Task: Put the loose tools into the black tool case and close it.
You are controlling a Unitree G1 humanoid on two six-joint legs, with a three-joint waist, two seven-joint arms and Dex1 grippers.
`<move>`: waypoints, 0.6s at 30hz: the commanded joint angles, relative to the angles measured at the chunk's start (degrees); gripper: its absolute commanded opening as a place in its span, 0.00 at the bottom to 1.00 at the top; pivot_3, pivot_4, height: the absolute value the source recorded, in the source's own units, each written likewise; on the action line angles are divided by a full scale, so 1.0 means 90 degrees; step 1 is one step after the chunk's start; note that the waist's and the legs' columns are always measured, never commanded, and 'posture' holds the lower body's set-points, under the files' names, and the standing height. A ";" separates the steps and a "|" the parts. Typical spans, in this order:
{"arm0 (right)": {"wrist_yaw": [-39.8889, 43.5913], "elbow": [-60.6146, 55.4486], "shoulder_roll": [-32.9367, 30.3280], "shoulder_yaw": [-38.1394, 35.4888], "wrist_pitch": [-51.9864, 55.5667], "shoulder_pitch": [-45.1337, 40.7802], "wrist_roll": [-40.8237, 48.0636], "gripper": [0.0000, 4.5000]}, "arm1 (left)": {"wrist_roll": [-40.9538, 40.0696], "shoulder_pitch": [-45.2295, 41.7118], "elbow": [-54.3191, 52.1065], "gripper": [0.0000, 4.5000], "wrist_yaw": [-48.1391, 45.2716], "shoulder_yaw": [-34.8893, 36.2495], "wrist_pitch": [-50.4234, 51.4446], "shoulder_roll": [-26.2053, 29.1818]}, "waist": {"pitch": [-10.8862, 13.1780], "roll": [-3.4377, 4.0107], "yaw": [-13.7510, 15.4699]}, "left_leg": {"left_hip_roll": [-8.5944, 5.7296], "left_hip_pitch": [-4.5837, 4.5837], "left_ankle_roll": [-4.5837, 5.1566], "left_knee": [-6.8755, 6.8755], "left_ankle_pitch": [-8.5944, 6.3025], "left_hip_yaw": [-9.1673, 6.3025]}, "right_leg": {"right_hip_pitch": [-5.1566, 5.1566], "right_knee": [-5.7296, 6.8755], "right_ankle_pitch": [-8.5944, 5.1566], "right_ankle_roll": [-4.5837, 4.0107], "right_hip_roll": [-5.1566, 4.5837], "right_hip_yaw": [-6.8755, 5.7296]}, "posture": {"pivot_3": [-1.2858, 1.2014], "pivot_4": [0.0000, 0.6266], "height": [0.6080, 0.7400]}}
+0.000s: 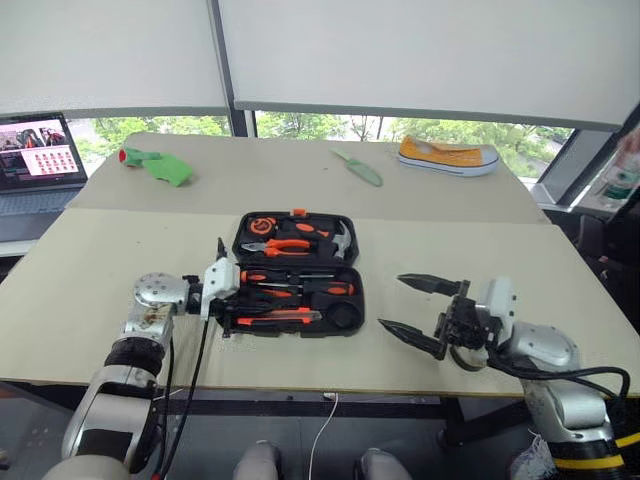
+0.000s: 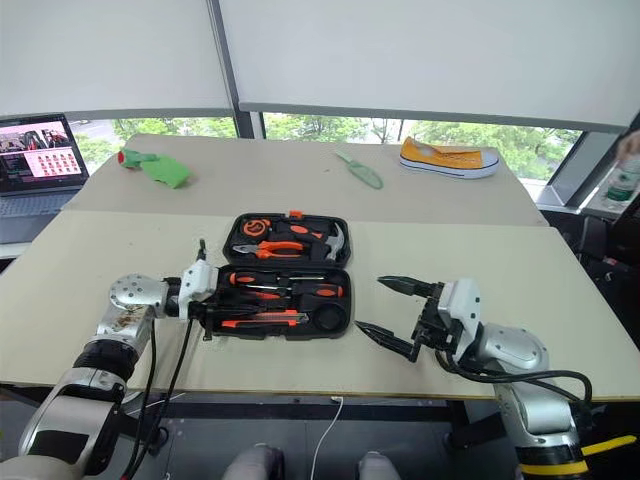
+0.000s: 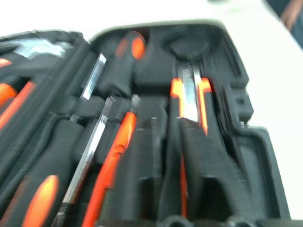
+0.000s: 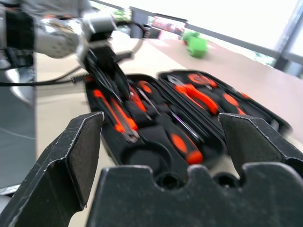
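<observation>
The black tool case (image 1: 356,300) lies open in the middle of the table, lid half toward the window. Its near half holds two long screwdrivers (image 1: 318,290), an orange tester screwdriver (image 3: 113,156) and the utility knife (image 1: 275,318). My left gripper (image 1: 238,303) reaches in from the case's left edge, low over the knife (image 3: 189,99), its fingers (image 3: 208,175) slightly apart with the knife's near end showing between them. My right gripper (image 1: 391,302) hovers just right of the case, pointing at it, wide open and holding nothing.
The lid half holds pliers (image 1: 285,247), a tape measure (image 1: 262,225) and a hammer (image 1: 340,240). On the far table lie a green trowel (image 1: 358,168), a yellow sneaker (image 1: 447,155) and a green object (image 1: 160,166). A laptop (image 1: 38,150) stands far left.
</observation>
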 commanded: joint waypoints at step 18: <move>0.0016 -0.0463 -0.0544 -0.3351 -0.0073 0.4415 -0.0081 1.00 | -0.1674 0.3814 -0.4822 0.99 0.0509 0.1406 0.1971 0.1086 | 0.0002 0.0007 -0.0011 | 0.0009 0.0071 -0.0067 -0.0025 -0.0070 0.0010 | 0.0013 -0.0026 -0.0077 -0.0020 -0.0047 -0.0007 | 0.52 0.24 1.00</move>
